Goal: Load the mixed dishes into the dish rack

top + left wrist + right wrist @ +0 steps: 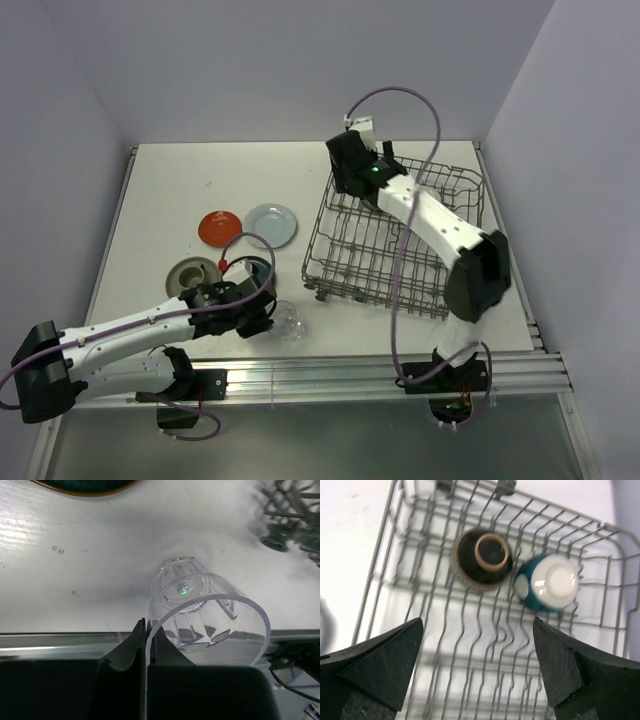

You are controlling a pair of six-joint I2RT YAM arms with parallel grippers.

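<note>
Dish rack is on the right side of the table. My right gripper hangs over it, fingers spread wide, nothing in them. In the rack, side by side and upside down: brown bowl, cream/teal bowl. Left of the rack on the table are the red-orange plate, pale blue plate, grey-beige plate and dark teal plate. Left gripper pinches the rim of the clear glass cup, which is standing upright by the table's near edge.
</note>
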